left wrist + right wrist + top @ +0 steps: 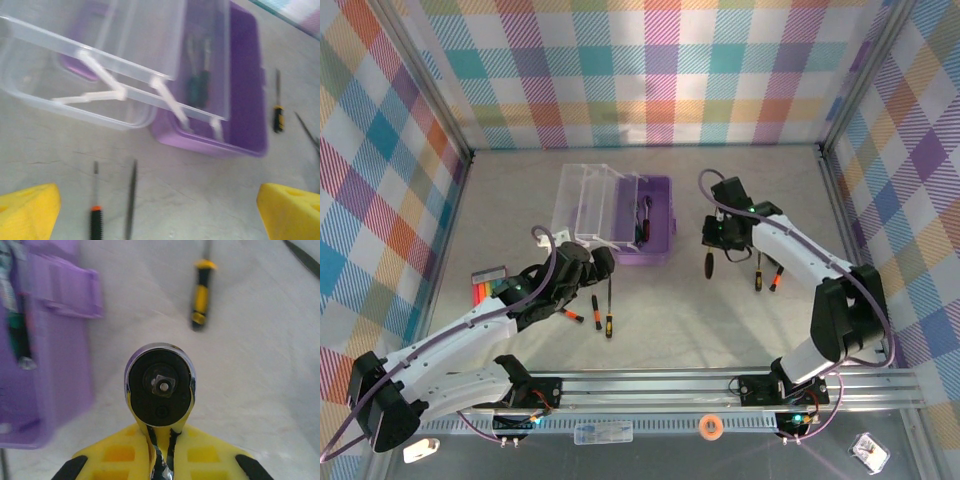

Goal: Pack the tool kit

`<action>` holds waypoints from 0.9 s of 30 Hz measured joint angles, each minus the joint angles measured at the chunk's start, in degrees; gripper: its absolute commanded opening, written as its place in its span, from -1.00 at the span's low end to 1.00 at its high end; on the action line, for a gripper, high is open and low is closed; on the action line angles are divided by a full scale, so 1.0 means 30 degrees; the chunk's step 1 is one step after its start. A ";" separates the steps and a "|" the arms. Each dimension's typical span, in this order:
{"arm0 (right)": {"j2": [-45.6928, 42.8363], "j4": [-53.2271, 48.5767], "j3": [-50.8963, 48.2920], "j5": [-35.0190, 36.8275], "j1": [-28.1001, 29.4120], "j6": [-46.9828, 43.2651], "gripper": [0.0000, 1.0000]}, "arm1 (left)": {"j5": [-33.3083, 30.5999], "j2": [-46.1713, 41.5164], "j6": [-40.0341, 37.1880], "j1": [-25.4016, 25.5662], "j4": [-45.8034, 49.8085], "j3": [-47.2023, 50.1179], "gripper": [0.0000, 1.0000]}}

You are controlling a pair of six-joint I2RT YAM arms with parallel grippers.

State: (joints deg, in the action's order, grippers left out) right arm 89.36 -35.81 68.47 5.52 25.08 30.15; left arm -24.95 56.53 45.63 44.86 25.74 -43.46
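The grey bench (650,330) carries the whole kit, with a plaid backdrop around it. The left arm (470,335) reaches in from the near left corner, and the right arm (800,260) bends in from the right.

The purple case (669,215) sits at the middle of the bench, towards the back. Its clear lid (585,205) is swung open to the left, and the lid's handle shows in the left wrist view. A green-handled screwdriver (199,90) lies inside the case.

The left claw (603,265) hangs just in front of the case's near left corner. Its yellow fingers (27,212) are spread wide with nothing between them. Below it on the bench lie an orange-and-black screwdriver (95,220) and a thin bare shaft (131,200) side by side.

The right claw (713,248) is just to the right of the case, clamped shut on the neck of a ratchet (160,385). The ratchet's round head, with its square drive, faces the wrist camera.

Near it on the bench lies a yellow-and-black screwdriver (201,295), apart from the case.
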 measured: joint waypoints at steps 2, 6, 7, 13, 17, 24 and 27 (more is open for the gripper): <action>0.0809 -0.0022 0.1355 -0.0007 0.0619 -0.0109 -0.73 | -0.0984 -0.0015 0.0612 0.0000 0.0998 -0.0095 0.99; 0.2834 -0.0306 0.4065 0.0007 0.1639 -0.0284 -0.73 | -0.2484 -0.0576 0.1829 -0.0022 0.2645 -0.0087 0.99; 0.3381 -0.0386 0.4772 0.0007 0.1836 -0.0299 -0.73 | -0.2739 -0.0882 0.2055 -0.0015 0.2892 -0.0073 0.99; 0.7278 -0.0976 0.9646 0.0058 0.2557 -0.0364 -0.74 | -0.3716 -0.3089 0.3016 -0.0022 0.3730 0.0357 0.99; 1.0120 -0.1625 1.2786 0.0466 0.2645 -0.0379 -0.75 | -0.4029 -0.3468 0.3315 -0.0022 0.4328 0.0401 0.99; 1.4375 -0.3585 1.7296 0.0918 0.2630 -0.0685 -0.74 | -0.4175 -0.3694 0.3504 -0.0022 0.4940 0.0444 0.99; 1.5395 -0.4262 1.8243 0.1100 0.2630 -0.0699 -0.74 | -0.4233 -0.3752 0.3519 -0.0022 0.4954 0.0444 0.99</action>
State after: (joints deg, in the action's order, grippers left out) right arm 135.55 -48.60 123.20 8.82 32.97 28.05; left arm -37.65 45.28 56.18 44.80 40.60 -42.13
